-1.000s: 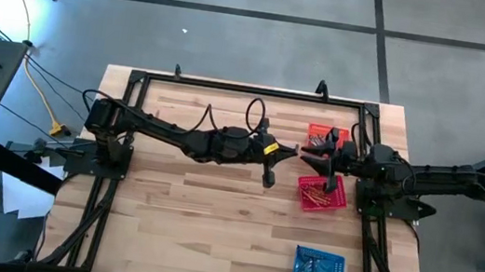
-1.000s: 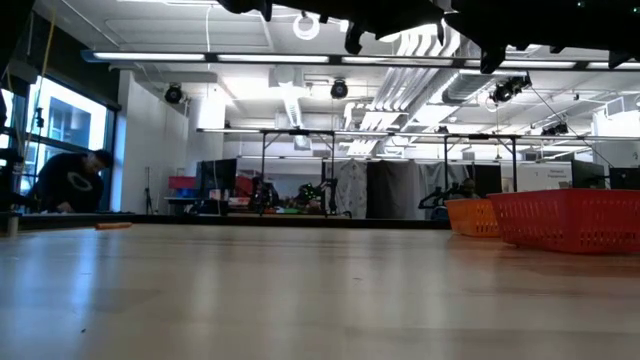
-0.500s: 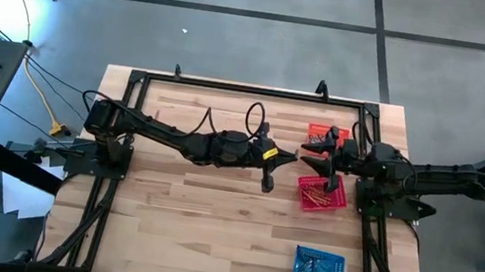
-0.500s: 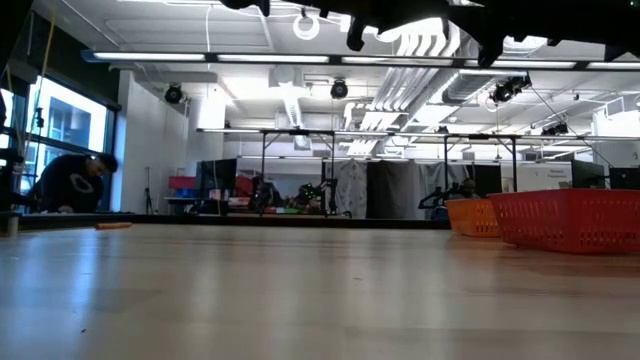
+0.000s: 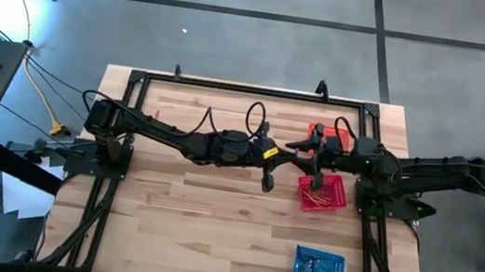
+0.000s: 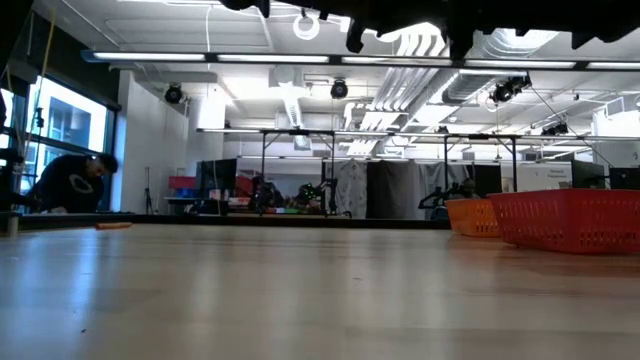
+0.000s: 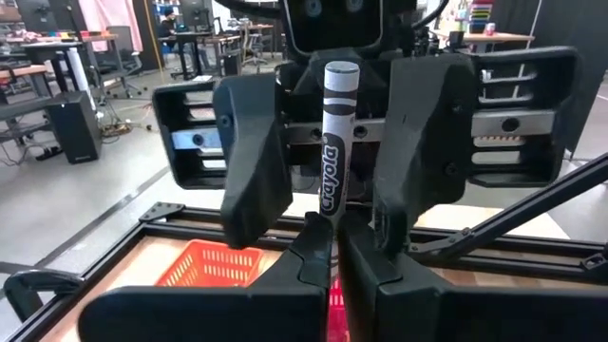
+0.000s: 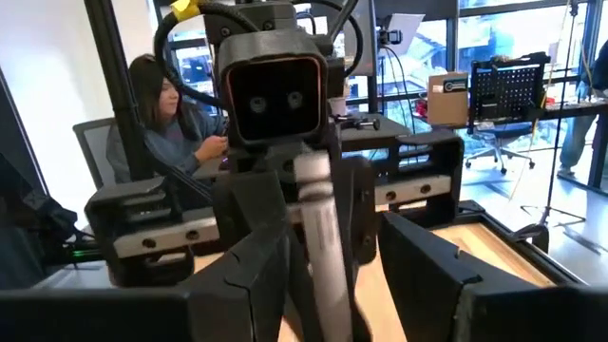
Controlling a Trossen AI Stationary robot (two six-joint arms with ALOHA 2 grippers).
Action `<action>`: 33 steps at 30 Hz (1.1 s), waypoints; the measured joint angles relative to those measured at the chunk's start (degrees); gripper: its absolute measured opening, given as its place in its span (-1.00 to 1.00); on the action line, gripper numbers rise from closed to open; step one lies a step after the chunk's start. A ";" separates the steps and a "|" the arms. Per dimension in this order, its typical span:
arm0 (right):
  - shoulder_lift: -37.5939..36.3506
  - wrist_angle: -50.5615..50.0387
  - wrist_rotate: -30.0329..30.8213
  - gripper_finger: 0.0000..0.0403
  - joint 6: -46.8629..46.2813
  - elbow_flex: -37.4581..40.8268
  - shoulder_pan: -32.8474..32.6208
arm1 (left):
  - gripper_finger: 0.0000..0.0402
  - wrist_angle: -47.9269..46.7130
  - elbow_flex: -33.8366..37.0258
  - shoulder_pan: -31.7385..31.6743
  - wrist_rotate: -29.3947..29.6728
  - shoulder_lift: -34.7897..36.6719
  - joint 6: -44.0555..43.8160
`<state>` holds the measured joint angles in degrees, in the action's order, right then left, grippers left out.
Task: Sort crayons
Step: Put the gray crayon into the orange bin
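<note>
Grey crayon [image 7: 334,142] stands clamped in the left gripper [image 7: 332,252] (upright), right gripper's [image 5: 314,161] fingers apart around it.

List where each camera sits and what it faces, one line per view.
High view: overhead, looking down on the table; both arms show.
Low view: at tabletop height, facing the room; arm undersides along the top, red basket.
Left wrist view: on the left arm; its fingers pinch a grey crayon, open right gripper around it.
Right wrist view: on the right arm, facing the left gripper.
Both wrist views share the crayon.
</note>
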<state>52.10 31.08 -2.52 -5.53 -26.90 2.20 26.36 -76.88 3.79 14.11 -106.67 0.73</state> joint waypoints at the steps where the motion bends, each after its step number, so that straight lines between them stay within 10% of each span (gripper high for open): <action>1: 0.44 -0.16 0.04 -0.23 0.03 -0.51 0.00 | -1.00 -0.05 0.00 0.03 -0.05 0.00 -0.05; 11: 0.78 -2.37 0.50 -0.94 2.58 -1.64 0.00 | -1.00 -1.19 0.00 -0.02 0.21 0.00 -0.16; 23: -0.70 -7.01 3.40 -0.98 1.06 -1.64 1.05 | -0.64 -4.02 0.00 0.09 0.39 0.02 4.49; 33: -9.84 -47.74 26.36 -0.99 -4.46 -5.27 11.44 | -0.33 -6.95 0.00 -0.13 5.86 0.02 5.48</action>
<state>42.26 -16.67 23.84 -9.99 -32.16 13.64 19.41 -76.88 3.66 19.97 -106.65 6.22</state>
